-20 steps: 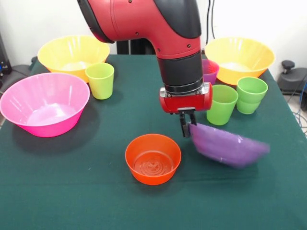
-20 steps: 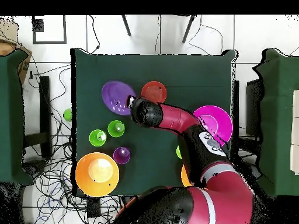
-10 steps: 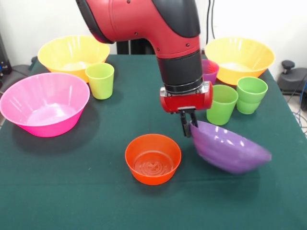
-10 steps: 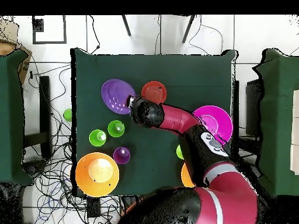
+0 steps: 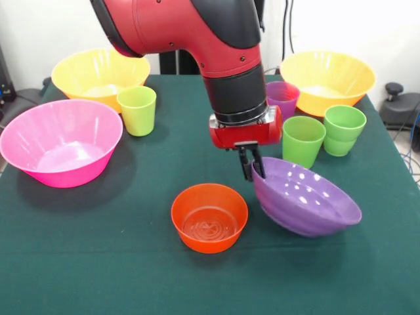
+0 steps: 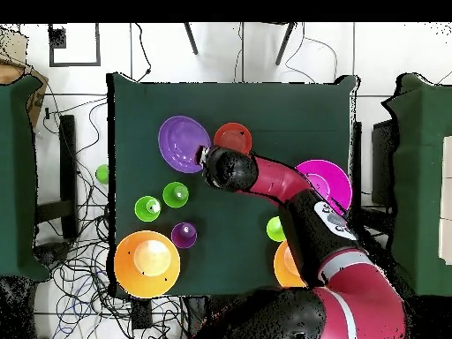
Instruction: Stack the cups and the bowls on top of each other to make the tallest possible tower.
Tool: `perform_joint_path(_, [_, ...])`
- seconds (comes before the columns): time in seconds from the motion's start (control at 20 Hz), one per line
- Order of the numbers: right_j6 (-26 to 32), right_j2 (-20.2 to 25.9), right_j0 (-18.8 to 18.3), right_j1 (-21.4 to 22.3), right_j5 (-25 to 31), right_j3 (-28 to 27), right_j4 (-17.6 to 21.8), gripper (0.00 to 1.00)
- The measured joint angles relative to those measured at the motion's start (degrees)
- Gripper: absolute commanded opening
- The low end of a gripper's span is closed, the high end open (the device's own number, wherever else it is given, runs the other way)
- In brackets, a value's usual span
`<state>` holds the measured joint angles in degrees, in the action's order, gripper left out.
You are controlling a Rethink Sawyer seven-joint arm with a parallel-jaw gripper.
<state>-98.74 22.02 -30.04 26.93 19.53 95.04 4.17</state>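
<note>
Purple and glossy, the medium bowl (image 5: 305, 205) hung tilted just right of the small orange bowl (image 5: 209, 216), its far-left rim pinched shut in the pincer (image 5: 249, 165); whether its underside brushed the green tabletop (image 5: 98, 262) could not be told from the front. From overhead the same bowl (image 6: 184, 143) lay beside the orange one (image 6: 233, 138), not over it, so the tower was judged barely begun. Such thin, smooth plastic looked light and stiff enough to be carried by one edge, yet slippery, and a rim hold let it swing and tip; a grip deep over the lip seemed wisest, with the bowl levelled before release. The yellow-green cup (image 5: 137, 110) stood well apart near the pink bowl (image 5: 61, 141) and one yellow bowl (image 5: 98, 75). Two green cups (image 5: 302, 140) (image 5: 344, 129), the right one seemingly two nested, and a purple cup (image 5: 282, 97) clustered before the other yellow bowl (image 5: 327, 80). The cups, tapered and light, would likely take a grasp across the rim.
</note>
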Motion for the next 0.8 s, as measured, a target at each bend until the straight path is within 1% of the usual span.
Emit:
perform_joint_path(0.35, [0.0,0.02,0.0,1.04,6.2,0.02,-0.34,0.0])
perform_joint_path(0.4, [0.0,0.02,0.01,1.25,8.34,0.03,-0.75,0.0])
perform_joint_path(0.55, [0.0,0.07,0.01,1.58,11.74,0.05,-1.72,0.0])
perform_joint_path(0.6, [0.0,0.1,0.01,1.68,12.87,0.05,-2.23,0.0])
perform_joint_path(0.65, [0.0,0.22,-0.01,1.8,15.78,0.06,-3.72,0.0])
perform_joint_path(0.8, [0.0,0.76,-0.16,1.71,19.75,0.11,-6.21,0.0])
